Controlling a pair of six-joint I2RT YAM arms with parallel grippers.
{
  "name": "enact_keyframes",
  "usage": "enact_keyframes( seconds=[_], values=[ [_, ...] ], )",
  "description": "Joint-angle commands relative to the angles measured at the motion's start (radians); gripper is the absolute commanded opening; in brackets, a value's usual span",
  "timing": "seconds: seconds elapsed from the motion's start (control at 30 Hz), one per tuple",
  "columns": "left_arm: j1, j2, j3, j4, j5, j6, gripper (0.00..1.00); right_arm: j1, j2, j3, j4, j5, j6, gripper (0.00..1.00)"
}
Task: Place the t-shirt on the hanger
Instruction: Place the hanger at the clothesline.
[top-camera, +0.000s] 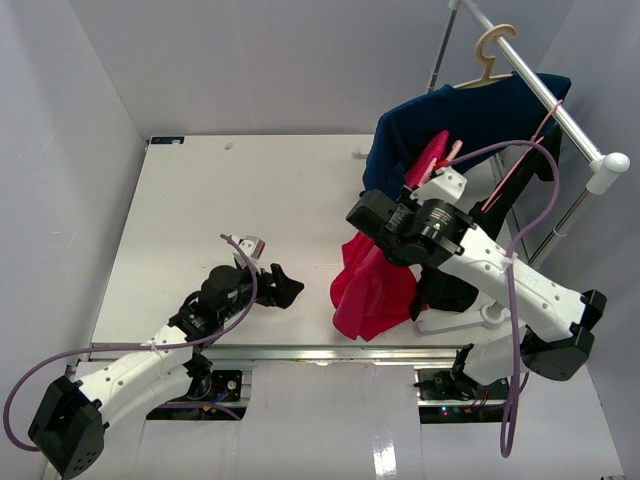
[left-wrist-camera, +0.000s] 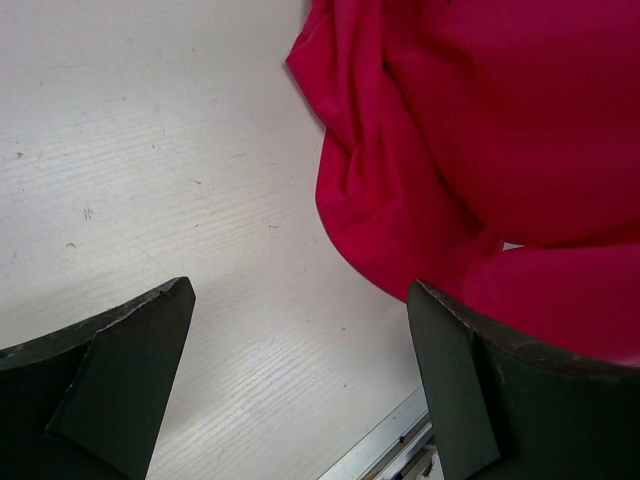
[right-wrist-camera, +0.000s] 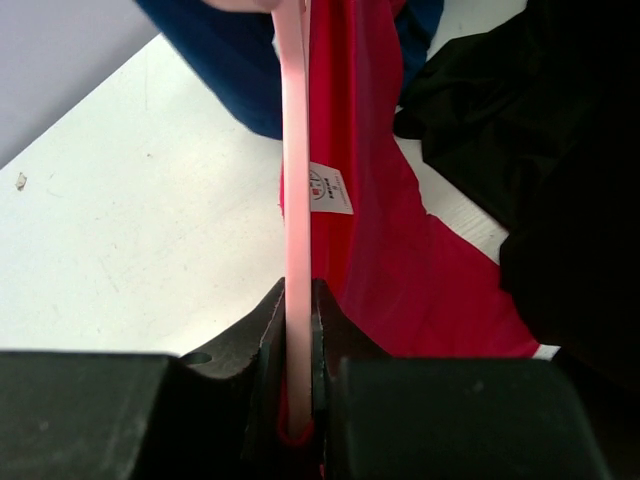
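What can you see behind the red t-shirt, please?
A navy blue shirt on a beige hanger; its lower part is covered by the t-shirt and the right gripper.

Robot lab, white table (top-camera: 250, 200), grey walls (top-camera: 300, 60) (boxed in), metal garment rail (top-camera: 575, 126)

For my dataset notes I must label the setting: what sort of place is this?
Probably a robot lab test cell, not a home: a white table boxed in by plain walls, the left arm and right arm bolted at its near edge, and a metal clothes rail holding a navy shirt.
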Motion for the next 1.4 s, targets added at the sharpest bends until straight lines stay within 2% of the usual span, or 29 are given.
enact_keyframes(
  seconds=[0.0, 0.27, 0.37, 0.53, 0.7, 0.83, 1.07, 1.37],
  values=[
    [-0.004, 0.031, 0.008, 0.022, -0.001, 0.013, 0.98, -0.008, -0.120, -0.035, 0.001, 0.079, 0.071, 0.08],
    [-0.004, 0.030, 0.010, 0.023, 0.005, 0.012, 0.98, -0.124, -0.139, 0.046, 0.003, 0.081, -0.031, 0.08],
    [-0.004, 0.010, 0.004, 0.023, 0.013, 0.008, 0.98, -0.162, -0.065, 0.144, 0.002, 0.095, -0.110, 0.08],
    [-0.004, -0.012, -0.002, 0.031, 0.037, -0.002, 0.98, -0.211, 0.042, 0.288, 0.013, 0.151, -0.135, 0.08],
    [-0.008, -0.007, -0.008, 0.041, 0.052, -0.006, 0.98, -0.233, 0.120, 0.401, 0.107, 0.175, -0.237, 0.08],
    [-0.010, -0.011, -0.008, 0.036, 0.049, -0.007, 0.98, -0.289, 0.159, 0.422, 0.113, 0.153, -0.262, 0.08],
    [-0.013, -0.020, -0.012, 0.043, 0.062, -0.011, 0.98, -0.341, 0.159, 0.401, 0.130, 0.227, -0.282, 0.08],
    [-0.014, 0.012, -0.012, 0.066, 0.087, -0.017, 0.98, -0.406, 0.125, 0.374, 0.318, 0.260, -0.447, 0.08]
  ],
)
